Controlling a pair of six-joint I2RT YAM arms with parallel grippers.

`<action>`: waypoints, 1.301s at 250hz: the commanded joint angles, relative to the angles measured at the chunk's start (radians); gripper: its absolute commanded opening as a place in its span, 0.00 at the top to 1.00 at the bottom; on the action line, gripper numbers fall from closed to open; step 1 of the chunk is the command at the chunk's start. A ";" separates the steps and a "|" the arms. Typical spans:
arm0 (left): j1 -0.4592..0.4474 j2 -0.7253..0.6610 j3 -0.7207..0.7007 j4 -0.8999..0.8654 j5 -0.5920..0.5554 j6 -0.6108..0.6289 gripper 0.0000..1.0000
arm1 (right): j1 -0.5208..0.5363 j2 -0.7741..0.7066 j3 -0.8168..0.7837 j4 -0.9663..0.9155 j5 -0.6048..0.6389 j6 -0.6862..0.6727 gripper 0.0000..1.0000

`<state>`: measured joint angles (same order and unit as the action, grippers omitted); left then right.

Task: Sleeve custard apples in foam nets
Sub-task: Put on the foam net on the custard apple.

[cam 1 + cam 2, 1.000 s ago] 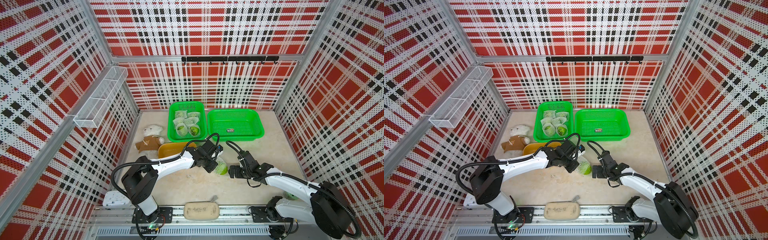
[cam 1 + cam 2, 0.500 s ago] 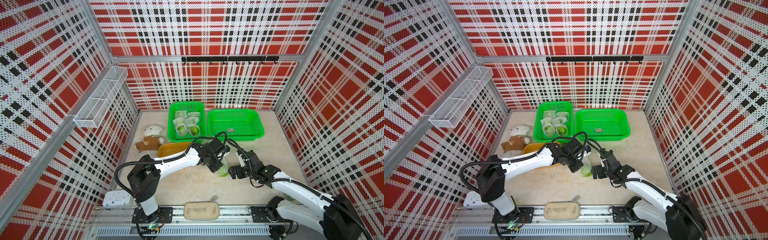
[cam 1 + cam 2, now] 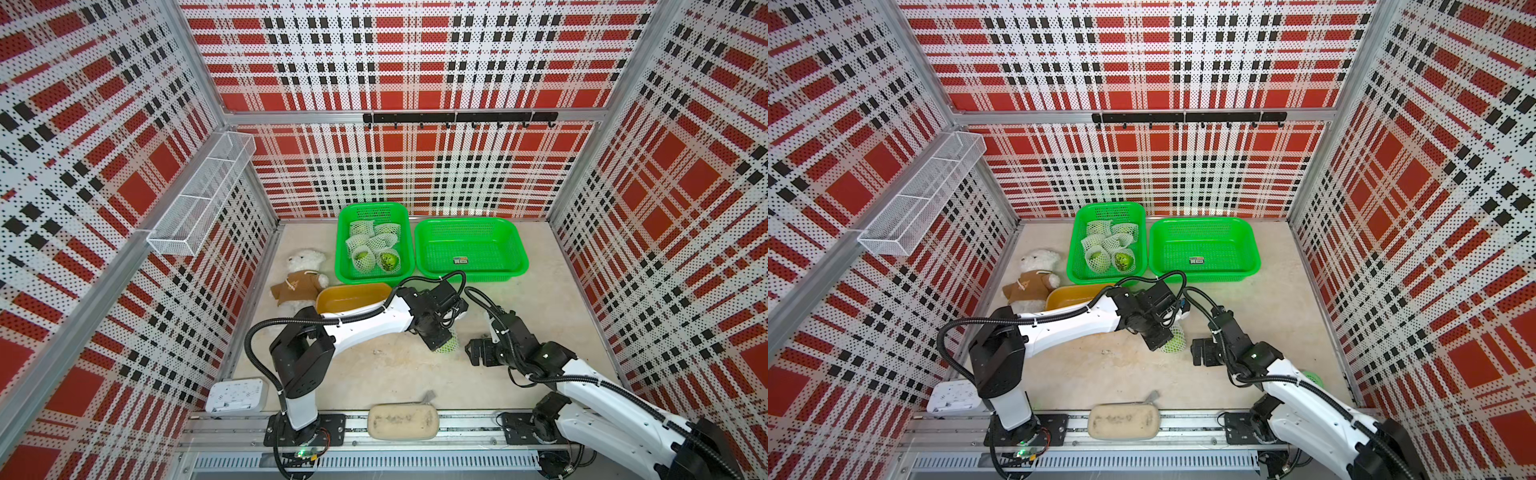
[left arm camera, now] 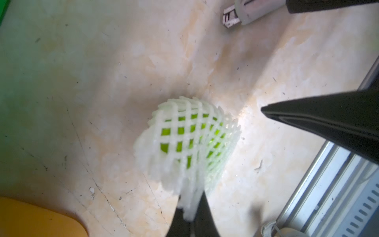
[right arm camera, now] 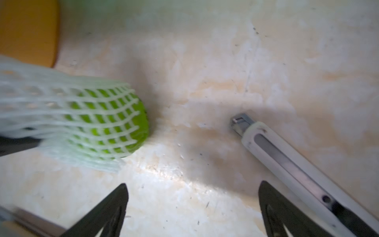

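Left gripper [image 4: 190, 205]: jaws clamped together on the gathered end of a white foam net [image 4: 149, 160], with one custard apple [image 4: 165, 146] sleeved inside just past its fingertips; right gripper [image 5: 192, 197]: jaws spread wide, empty, near that apple, white utility knife [image 5: 287, 156] alongside.

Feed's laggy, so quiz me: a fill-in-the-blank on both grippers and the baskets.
The left gripper is shut on the white foam mesh net with a green custard apple ____ it.
The right gripper is ____ and empty.
The wider green plastic basket holds ____ fruit.
Missing: inside; open; no.
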<state>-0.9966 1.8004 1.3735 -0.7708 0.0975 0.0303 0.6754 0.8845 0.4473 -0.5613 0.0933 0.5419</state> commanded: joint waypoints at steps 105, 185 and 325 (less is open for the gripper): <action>0.001 0.114 0.133 -0.097 0.074 -0.025 1.00 | 0.233 -0.319 -0.153 0.380 0.010 -0.275 0.02; 0.001 0.111 0.122 -0.102 0.060 -0.055 1.00 | 0.312 0.030 -0.227 0.868 0.084 -0.462 0.00; 0.052 0.073 0.039 0.007 0.150 -0.135 1.00 | 0.317 0.175 -0.335 1.185 0.171 -0.574 0.00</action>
<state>-0.9539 1.9079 1.4380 -0.8124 0.1829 -0.0818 0.9871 1.0904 0.1402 0.5049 0.2733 0.0181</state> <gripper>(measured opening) 0.058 0.998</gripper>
